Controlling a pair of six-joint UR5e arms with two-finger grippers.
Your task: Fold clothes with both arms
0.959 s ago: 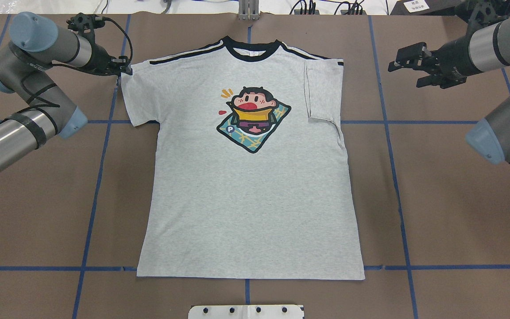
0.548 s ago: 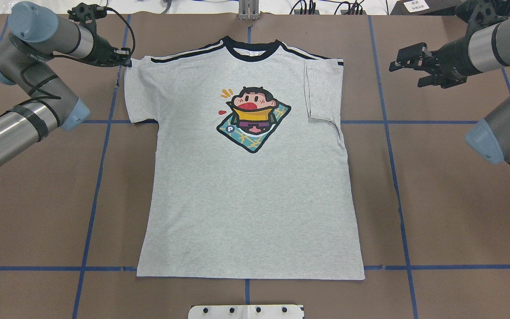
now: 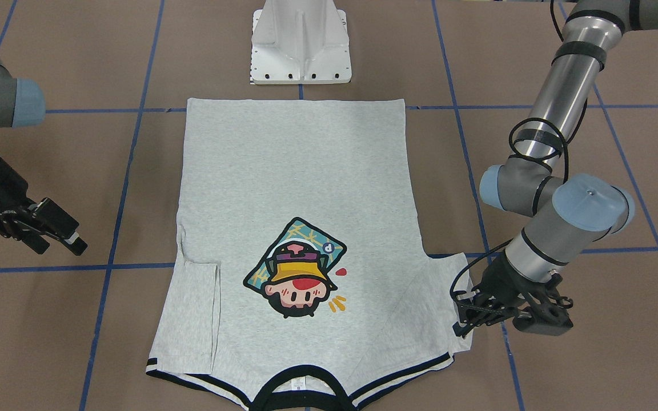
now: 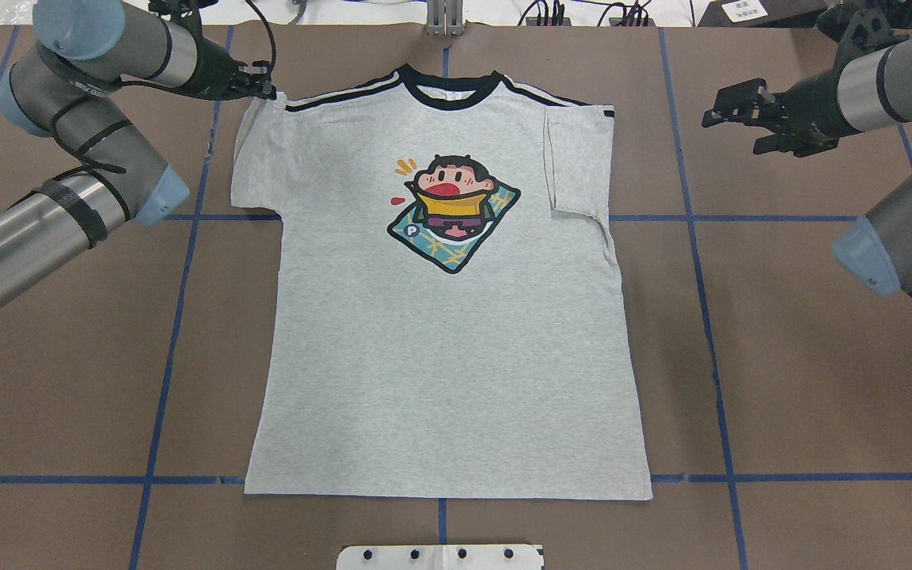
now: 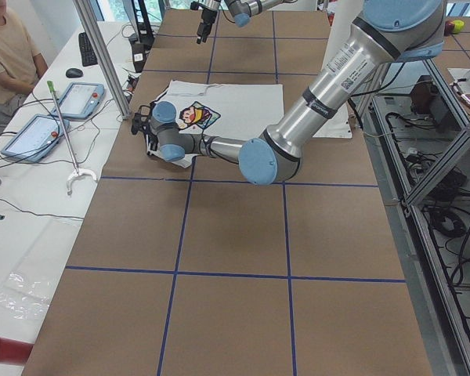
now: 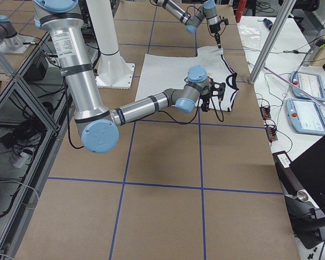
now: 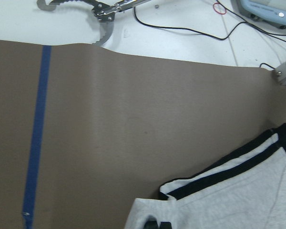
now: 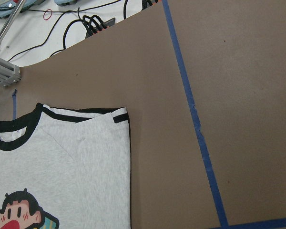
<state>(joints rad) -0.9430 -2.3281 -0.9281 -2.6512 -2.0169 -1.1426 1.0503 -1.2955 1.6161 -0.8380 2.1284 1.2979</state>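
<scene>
Brown table (image 4: pixel 780 356) with a grey T-shirt (image 4: pixel 448 356) lying flat at its centre, print up, the sleeve nearest the right arm folded inward. Left gripper (image 4: pixel 264 89) is clamped on the other sleeve's shoulder corner; right gripper (image 4: pixel 733 127) hovers well aside, jaws apart

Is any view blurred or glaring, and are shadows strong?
Overhead exterior: even light, sharp print on the light grey T-shirt, hardly any shadow. Exterior front-facing: bright streak on the left arm's silver tube. Left wrist-mounted: white surface at the top nearly washed out.
</scene>
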